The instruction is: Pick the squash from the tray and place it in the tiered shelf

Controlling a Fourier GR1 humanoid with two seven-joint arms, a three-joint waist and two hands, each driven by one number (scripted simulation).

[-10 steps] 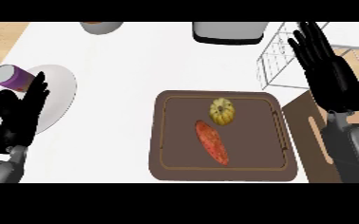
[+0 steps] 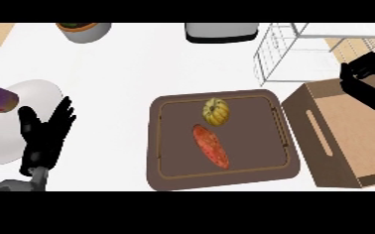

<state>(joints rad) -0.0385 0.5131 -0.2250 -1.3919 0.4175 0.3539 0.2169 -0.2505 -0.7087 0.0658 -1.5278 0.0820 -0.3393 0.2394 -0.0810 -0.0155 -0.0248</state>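
The yellow, ribbed squash (image 2: 215,111) lies in the upper middle of the brown tray (image 2: 164,144). Just below it on the tray is a red-orange sweet potato (image 2: 211,146). The white wire tiered shelf (image 2: 293,49) stands at the back right. My left hand (image 2: 45,136) rests open at the lower left, fingers up, well left of the tray. Only part of my right hand (image 2: 359,74) shows at the right edge, above the cardboard box and right of the shelf. Neither hand touches the squash.
An open cardboard box (image 2: 333,134) stands against the tray's right side. A white plate (image 2: 26,114) with a purple item (image 2: 6,100) sits at the left edge. A grey bowl (image 2: 84,30) and a grey-black appliance (image 2: 219,32) are at the back.
My right hand has pulled away to the right edge, uncovering the cardboard box. My left hand sits slightly further right and lower. The squash has not moved.
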